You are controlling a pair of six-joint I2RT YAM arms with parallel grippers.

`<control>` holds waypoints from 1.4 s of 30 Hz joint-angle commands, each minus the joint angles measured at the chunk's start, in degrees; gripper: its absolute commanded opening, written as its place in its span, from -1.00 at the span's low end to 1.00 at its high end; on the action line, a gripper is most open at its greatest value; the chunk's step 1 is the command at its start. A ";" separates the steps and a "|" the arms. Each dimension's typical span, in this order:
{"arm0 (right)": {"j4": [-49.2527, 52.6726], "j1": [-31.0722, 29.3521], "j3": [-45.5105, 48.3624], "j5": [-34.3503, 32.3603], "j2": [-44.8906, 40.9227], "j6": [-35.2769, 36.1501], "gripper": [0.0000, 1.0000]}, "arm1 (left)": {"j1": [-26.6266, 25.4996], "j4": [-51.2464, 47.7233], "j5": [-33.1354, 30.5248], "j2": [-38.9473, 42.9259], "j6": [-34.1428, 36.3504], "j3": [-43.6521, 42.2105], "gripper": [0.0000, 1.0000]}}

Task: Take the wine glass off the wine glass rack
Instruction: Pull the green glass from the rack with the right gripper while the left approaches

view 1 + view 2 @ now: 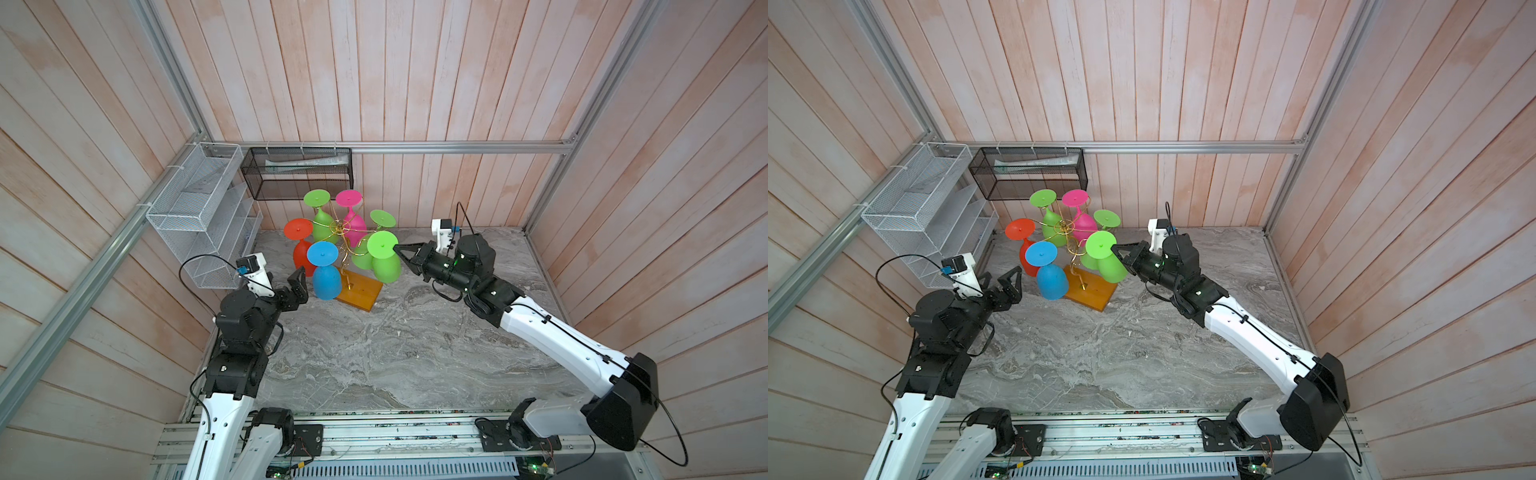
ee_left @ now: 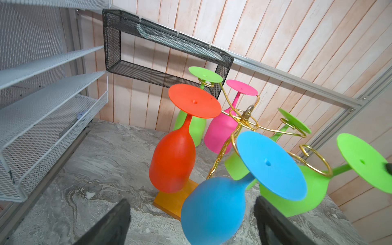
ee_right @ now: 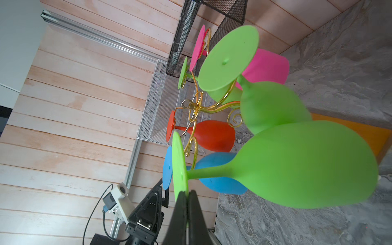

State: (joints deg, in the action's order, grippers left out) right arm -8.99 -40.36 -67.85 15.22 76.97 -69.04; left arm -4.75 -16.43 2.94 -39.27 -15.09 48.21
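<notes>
My right pincer (image 3: pixel 186 196) was clamped on the foot rim of the green glass (image 3: pixel 307 165), jaws pressed together on the thin disc. That glass hung upside down and tilted above the bench (image 1: pixel 415 353), on the right side of the rack (image 1: pixel 360 293). Its stem lay just beside 1 bare gold scroll, and I could not tell whether stem and wire touched.

My left pincer (image 1: pixel 300 286) stood with its jaws wide apart, holding nothing. It was near the blue glass (image 1: pixel 327 282) on the rack's left side but not touching it.

The rack stood on its amber base toward the back of the bench. 5 glasses hung bowl-down from its scrolls: the blue glass nearest me, the red glass (image 1: pixel 301 259) behind it, a 2nd green glass (image 1: pixel 382 218) on the right, and a 3rd green glass (image 1: pixel 321 222) and the pink glass (image 1: pixel 355 232) farthest back.

Beyond them the black basket (image 1: pixel 297 172) hung on the back wall, and the white basket (image 1: pixel 199 216) on the left wall.
</notes>
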 commanded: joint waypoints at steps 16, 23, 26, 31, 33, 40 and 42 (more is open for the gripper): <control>10.92 -1.39 16.93 -14.75 -23.40 5.56 -1.00 | -20.93 0.14 -6.21 -6.45 17.82 10.59 0.83; 17.47 -1.39 17.67 -23.74 -27.85 23.67 -1.00 | -39.25 -1.65 -19.49 -14.84 17.96 17.32 0.83; 18.29 -1.39 17.87 -25.50 -28.66 31.94 -1.00 | -45.68 -2.04 -22.94 -18.23 14.59 20.44 0.83; 12.47 -2.18 22.55 -26.67 -33.52 46.36 -1.00 | -48.20 -5.46 -19.90 -22.57 -0.02 26.47 0.77; 10.13 -3.57 23.86 -29.19 -34.89 52.78 -1.00 | -48.34 -7.55 -17.69 -24.38 -5.65 29.28 0.73; -1.79 -6.81 29.82 -31.39 -37.27 68.97 -1.00 | -48.92 -12.72 -13.38 -30.37 -21.66 36.67 0.73; -4.87 -8.00 31.67 -32.32 -37.89 74.10 -1.00 | -48.87 -13.51 -12.70 -31.24 -26.20 37.93 0.73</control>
State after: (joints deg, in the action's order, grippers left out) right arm -5.41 -46.85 -38.11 -14.39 40.16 -6.68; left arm -53.43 -26.33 -12.21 -69.30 -31.00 84.03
